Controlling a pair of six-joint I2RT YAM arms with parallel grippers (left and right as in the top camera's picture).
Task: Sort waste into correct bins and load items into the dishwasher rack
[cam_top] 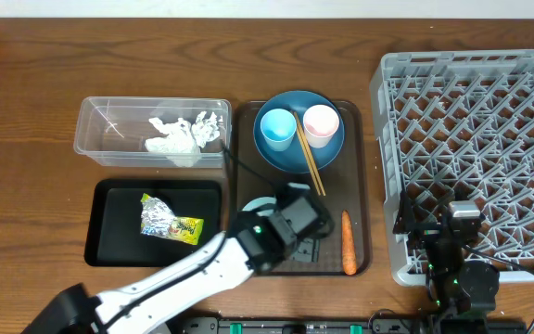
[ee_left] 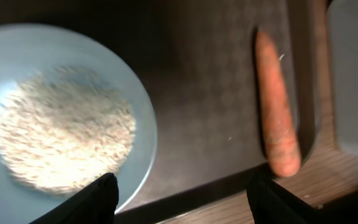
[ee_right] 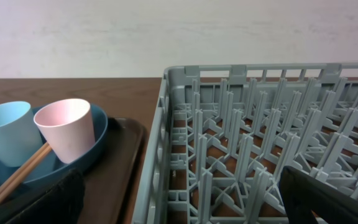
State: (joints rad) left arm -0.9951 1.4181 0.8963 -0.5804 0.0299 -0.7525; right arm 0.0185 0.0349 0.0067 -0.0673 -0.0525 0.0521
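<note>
The left end effector (ee_left: 182,199) is held released above the brown serving tray (ee_left: 210,81) — nothing is gripped between its spread fingers. The light-blue bowl (ee_left: 129,87), filled with rice (ee_left: 61,140), is seen on that tray, apart from a carrot (ee_left: 277,118). The right end effector (ee_right: 182,202) is likewise spread and empty at the dishwasher rack (ee_right: 260,143). Napkins (cam_top: 184,133) are contained in the clear tub (cam_top: 100,139), the foil wrapper (cam_top: 170,223) in the black tray (cam_top: 114,232) — cups and chopsticks (cam_top: 309,158) are seated on the plate (cam_top: 332,148).
</note>
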